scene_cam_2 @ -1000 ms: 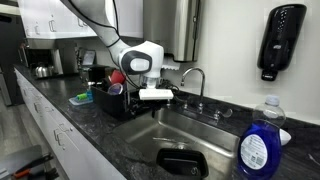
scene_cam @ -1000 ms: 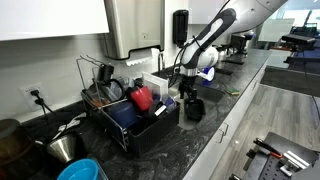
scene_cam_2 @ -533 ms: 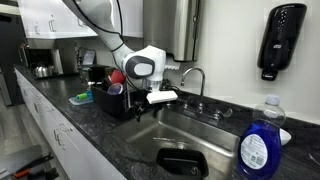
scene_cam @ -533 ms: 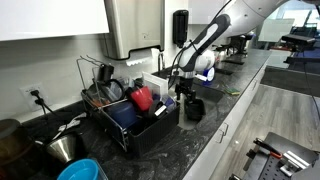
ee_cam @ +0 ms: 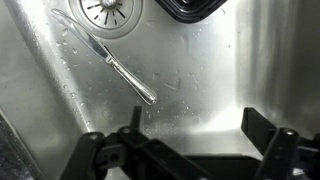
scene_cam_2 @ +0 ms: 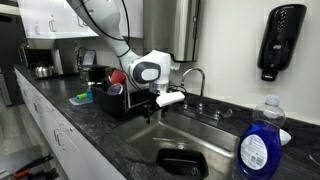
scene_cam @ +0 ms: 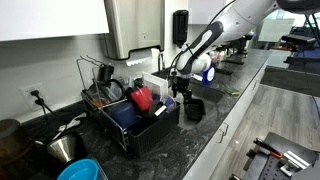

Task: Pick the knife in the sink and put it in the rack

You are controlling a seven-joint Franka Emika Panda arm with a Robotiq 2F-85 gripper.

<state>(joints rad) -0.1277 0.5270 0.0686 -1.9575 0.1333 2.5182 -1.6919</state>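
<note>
Jaws spread apart, the gripper (ee_cam: 197,120) hovers above the sink (ee_cam: 225,75) with the knife (ee_cam: 118,65) flat just ahead of 1 finger (ee_cam: 133,120) (off-centre), so closing here may pinch steel or skid it.

No writing, brand, number or sign can be read in any view, except the brand "TORK" in an exterior view. The blue bottle (scene_cam_2: 259,146) on the worktop beside the sink carries a pale label (scene_cam_2: 256,151) in an exterior view, but its print is too small and blurred to make out. The black dispenser (scene_cam_2: 282,40) on the wall is marked "TORK".
</note>
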